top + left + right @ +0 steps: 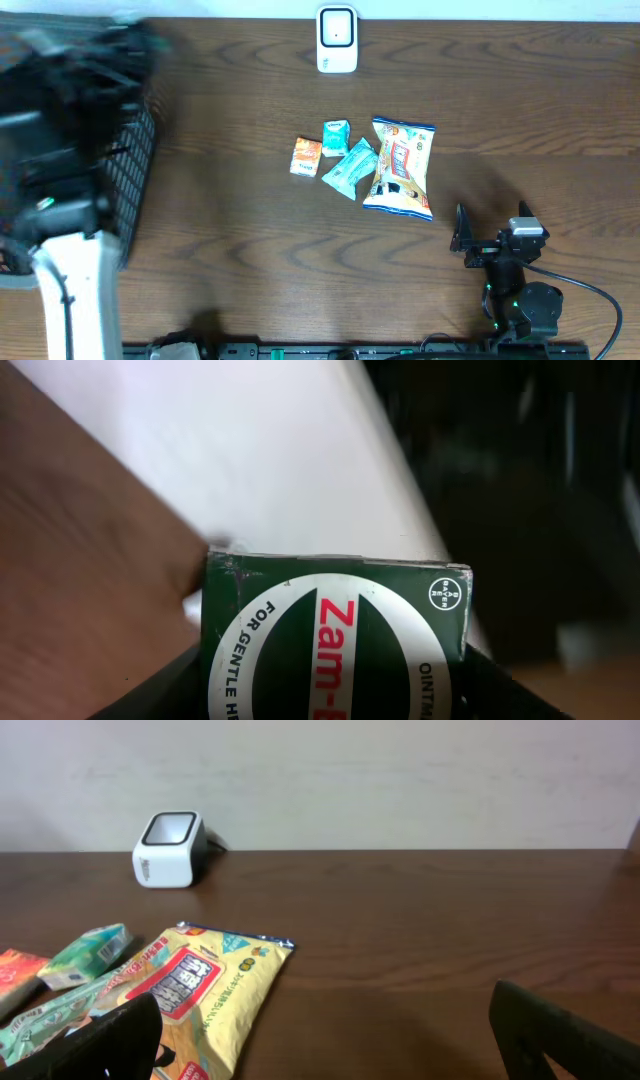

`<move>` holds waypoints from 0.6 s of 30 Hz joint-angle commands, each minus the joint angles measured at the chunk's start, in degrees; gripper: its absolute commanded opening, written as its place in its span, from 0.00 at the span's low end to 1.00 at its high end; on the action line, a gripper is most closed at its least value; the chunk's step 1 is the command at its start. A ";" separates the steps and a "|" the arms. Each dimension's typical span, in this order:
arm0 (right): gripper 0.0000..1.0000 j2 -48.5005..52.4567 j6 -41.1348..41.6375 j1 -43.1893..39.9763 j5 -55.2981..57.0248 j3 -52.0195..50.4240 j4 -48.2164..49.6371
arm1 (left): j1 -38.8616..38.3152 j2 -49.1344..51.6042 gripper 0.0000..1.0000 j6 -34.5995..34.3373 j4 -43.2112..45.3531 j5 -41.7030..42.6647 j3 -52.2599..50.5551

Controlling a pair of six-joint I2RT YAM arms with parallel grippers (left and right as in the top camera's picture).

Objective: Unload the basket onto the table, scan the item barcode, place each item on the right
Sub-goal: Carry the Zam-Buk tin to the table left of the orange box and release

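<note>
Green box (335,640) sits clamped between the left fingers (145,695), label facing the wrist camera, by the basket (135,170) at the table's (250,250) left end; scanner (337,40) lies well off rightward at the far edge; right fingers (461,238) gape wide, empty.

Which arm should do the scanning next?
Left. The left end effector holds the box, ready for the scanner. The right end effector is open and empty, near the bag.

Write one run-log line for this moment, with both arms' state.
left fingers: closed on green ointment box | right fingers: open, empty | scanner: far side, centre | step: box not yet at scanner
</note>
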 commanded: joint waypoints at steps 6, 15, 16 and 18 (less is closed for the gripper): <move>0.99 -0.31 -0.17 0.66 0.26 -0.09 -0.22 | -18.62 10.56 0.51 24.20 -0.98 -11.80 -0.20; 0.99 -0.31 -0.17 0.66 0.26 -0.09 -0.22 | -24.20 23.65 0.54 35.26 -2.58 -30.53 -0.20; 0.99 -0.31 -0.17 0.66 0.26 -0.09 -0.22 | -24.20 25.11 0.55 35.26 -2.95 -30.51 -0.20; 0.99 -0.31 -0.17 0.66 0.26 -0.09 -0.20 | -24.20 27.91 0.55 35.26 -3.82 -30.51 -0.20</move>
